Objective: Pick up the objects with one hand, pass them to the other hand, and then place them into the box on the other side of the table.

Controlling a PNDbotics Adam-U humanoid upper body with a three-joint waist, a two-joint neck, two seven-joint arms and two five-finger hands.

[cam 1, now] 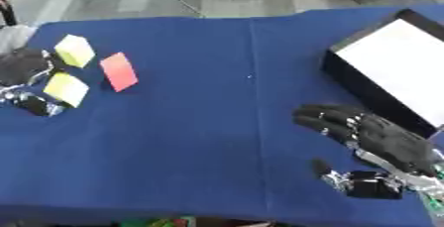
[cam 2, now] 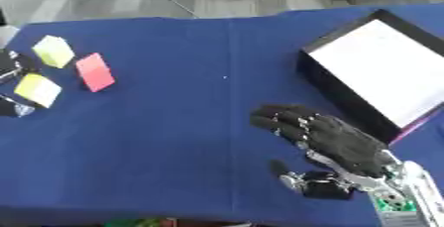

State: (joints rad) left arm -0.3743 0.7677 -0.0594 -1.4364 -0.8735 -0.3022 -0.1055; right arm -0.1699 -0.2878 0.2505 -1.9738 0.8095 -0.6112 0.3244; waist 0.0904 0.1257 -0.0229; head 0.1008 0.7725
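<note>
Three blocks lie at the left of the blue table (cam 1: 199, 122): a pale yellow block (cam 1: 75, 50) farthest back, a red block (cam 1: 119, 71) to its right, and a brighter yellow block (cam 1: 66, 88) nearest me. My left hand (cam 1: 22, 68) sits at the left edge beside the yellow blocks; its fingers are mostly hidden. My right hand (cam 2: 325, 139) hovers open over the cloth at the lower right, fingers stretched toward the left, holding nothing. The box (cam 2: 381, 67), black-walled with a white inside, stands at the right.
The table's far edge runs along the top, with grey floor and a chair's wheeled legs beyond it. A seam in the cloth runs down the middle. Colourful bits show at the near edge.
</note>
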